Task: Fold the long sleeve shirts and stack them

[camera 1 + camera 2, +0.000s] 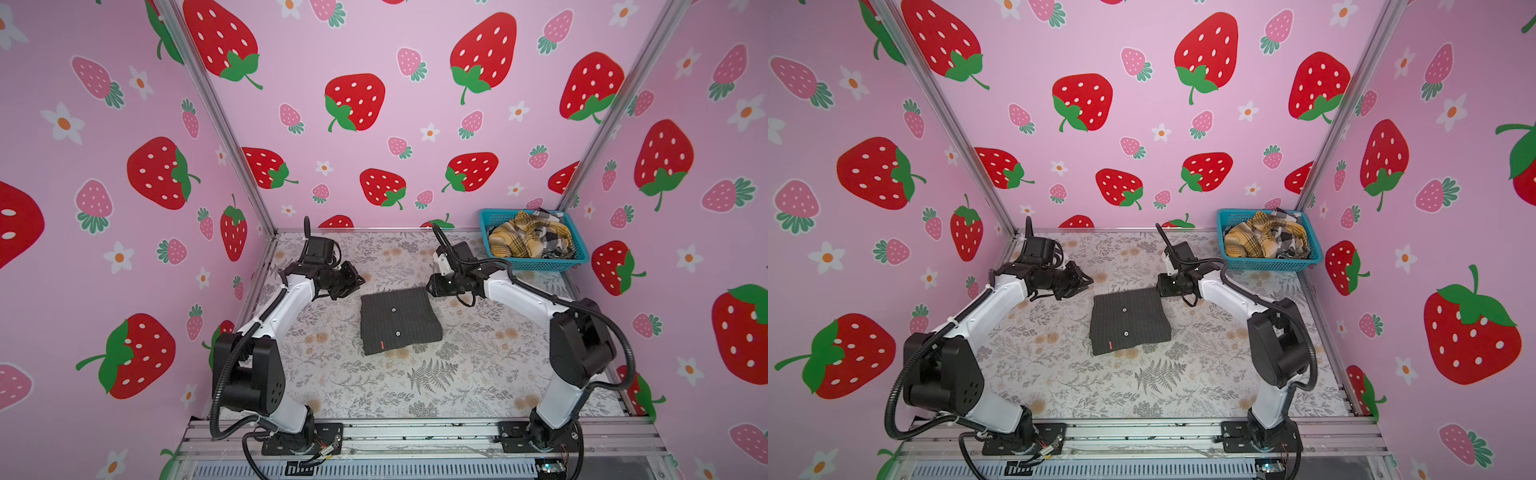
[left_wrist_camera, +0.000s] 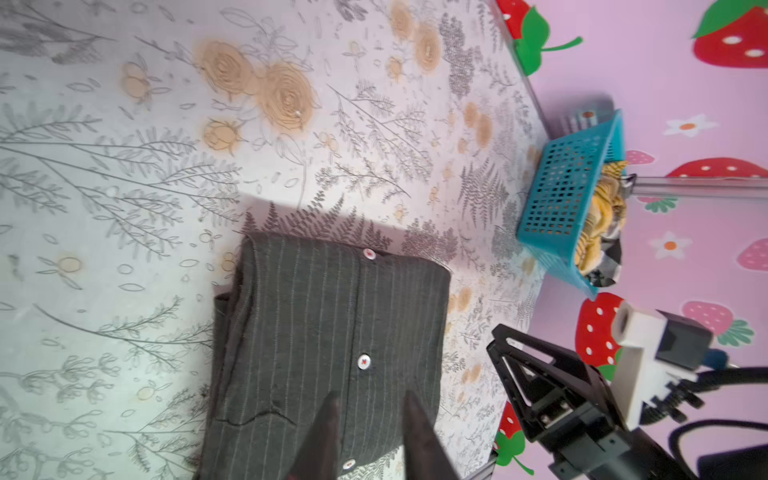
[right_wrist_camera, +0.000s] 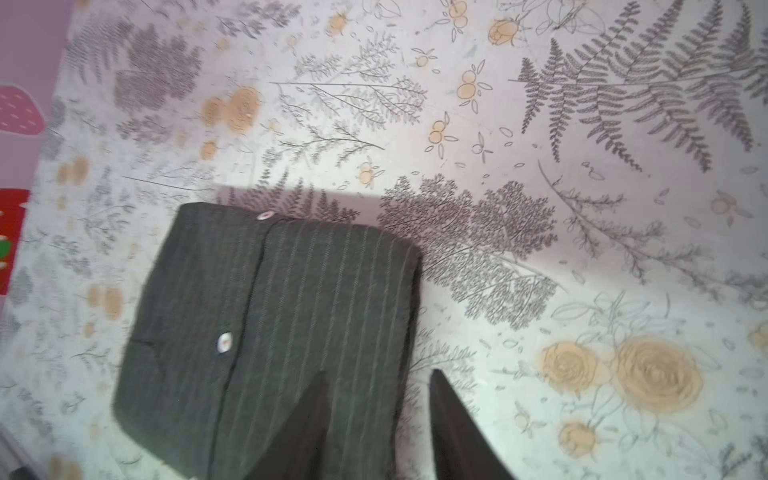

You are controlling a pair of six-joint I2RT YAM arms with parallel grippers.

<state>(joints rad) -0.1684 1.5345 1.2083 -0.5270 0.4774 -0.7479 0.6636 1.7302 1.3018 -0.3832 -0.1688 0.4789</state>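
A folded charcoal pinstripe shirt (image 1: pixel 399 322) lies centred on the worktop (image 1: pixel 457 374), seemingly finished, so both arms' jaws hover open and empty beside its far corners. Unfolded shirts (image 1: pixel 528 239) wait in a blue basket (image 1: pixel 536 264).

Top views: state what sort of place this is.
Probably a robot training booth, not a home: strawberry-print walls, left arm and right arm bolted to an aluminium rail, a folded pinstripe shirt, a basket of crumpled shirts.

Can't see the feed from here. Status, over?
Left claw open, empty. Right claw open, empty. Grey shirt folded flat on table. Other shirts crumpled in basket; nothing blocking.
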